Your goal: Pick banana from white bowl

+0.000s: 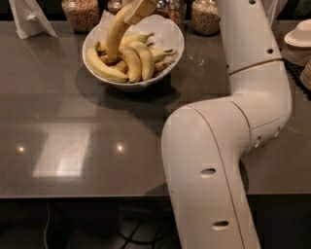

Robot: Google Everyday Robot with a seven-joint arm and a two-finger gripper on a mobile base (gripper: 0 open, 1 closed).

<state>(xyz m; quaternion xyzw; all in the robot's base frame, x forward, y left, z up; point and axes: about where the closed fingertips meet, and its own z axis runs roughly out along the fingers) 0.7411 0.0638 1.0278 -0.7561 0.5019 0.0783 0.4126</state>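
The white bowl (170, 36) stands at the back of the dark table and holds several bananas. My gripper (139, 9) is at the top edge of the view, above the bowl's middle, shut on the upper end of the long golden-yellow banana (115, 34). That banana hangs steeply, tilted down to the left, and its lower end is still among the other bananas in the bowl. My white arm (243, 112) curves up the right side of the view.
Glass jars of grains (80, 13) stand behind the bowl, another (205, 17) to its right. A white napkin holder (26, 17) is at the back left. A stack of pale dishes (296, 44) sits at the right edge. The table's front edge runs along the bottom.
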